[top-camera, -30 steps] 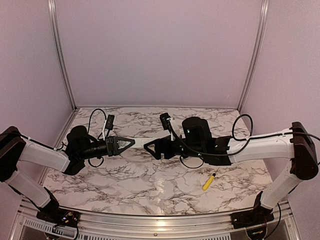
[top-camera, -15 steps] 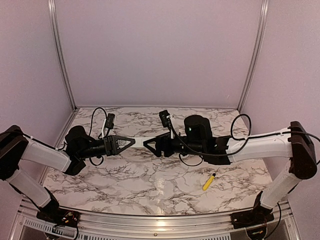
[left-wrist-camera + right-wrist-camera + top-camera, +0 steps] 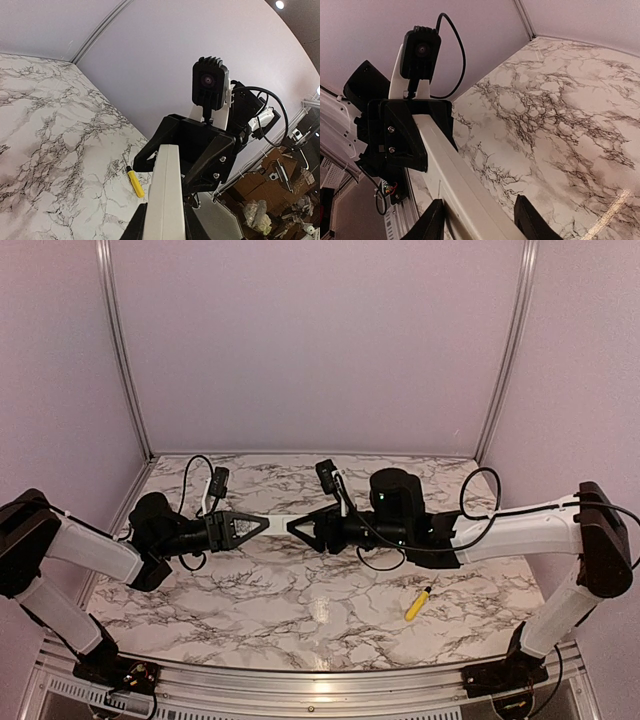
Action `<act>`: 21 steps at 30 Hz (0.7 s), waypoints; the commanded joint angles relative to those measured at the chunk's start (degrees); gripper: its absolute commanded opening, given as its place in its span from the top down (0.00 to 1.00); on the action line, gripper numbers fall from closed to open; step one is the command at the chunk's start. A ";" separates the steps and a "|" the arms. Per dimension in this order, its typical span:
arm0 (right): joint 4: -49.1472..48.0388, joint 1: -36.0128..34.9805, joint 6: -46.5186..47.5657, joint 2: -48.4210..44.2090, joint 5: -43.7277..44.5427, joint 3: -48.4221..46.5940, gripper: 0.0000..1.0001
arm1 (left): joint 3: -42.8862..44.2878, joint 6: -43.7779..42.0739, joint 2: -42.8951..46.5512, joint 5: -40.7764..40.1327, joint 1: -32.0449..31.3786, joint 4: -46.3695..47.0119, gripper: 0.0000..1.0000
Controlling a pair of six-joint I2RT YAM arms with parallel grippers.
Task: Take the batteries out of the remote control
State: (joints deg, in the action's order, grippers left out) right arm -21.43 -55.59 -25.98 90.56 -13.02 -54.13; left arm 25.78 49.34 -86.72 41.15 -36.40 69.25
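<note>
I'm watching the left gripper [image 3: 263,524] clamping one end of the remote control [image 3: 165,200], holding it in the air above the marble table [image 3: 300,610]. The right gripper [image 3: 294,528] is straddling the other end, jaws partly open, with a gap showing beside one finger [image 3: 529,220]. A yellow screwdriver [image 3: 417,603] is lying on the table, well apart.

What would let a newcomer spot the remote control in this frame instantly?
Above the marble table, look at the gap between the two arms' black claws. The remote control bridges it: a slim white bar gripped by the left claw, unlike the short yellow screwdriver lying on the table.
</note>
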 commanded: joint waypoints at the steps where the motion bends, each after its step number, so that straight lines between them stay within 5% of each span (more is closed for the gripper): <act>1: 0.99 0.48 0.75 0.84 1.46 0.40 0.62 | -0.29 0.06 1.10 0.84 -0.51 2.74 1.00; 17: 1.65 0.44 0.60 -0.05 -0.95 0.88 0.93 | -0.34 -0.12 1.46 0.91 -0.51 2.40 1.00; 21: 1.63 0.47 0.38 -1.14 -0.42 1.62 0.93 | -0.38 -0.08 1.59 0.88 -0.51 2.38 1.00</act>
State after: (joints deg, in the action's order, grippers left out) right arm -21.93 -55.20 -27.03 90.11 -16.64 -53.49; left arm 25.28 48.60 -86.54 42.46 -36.18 70.06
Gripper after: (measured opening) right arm 0.395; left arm 0.190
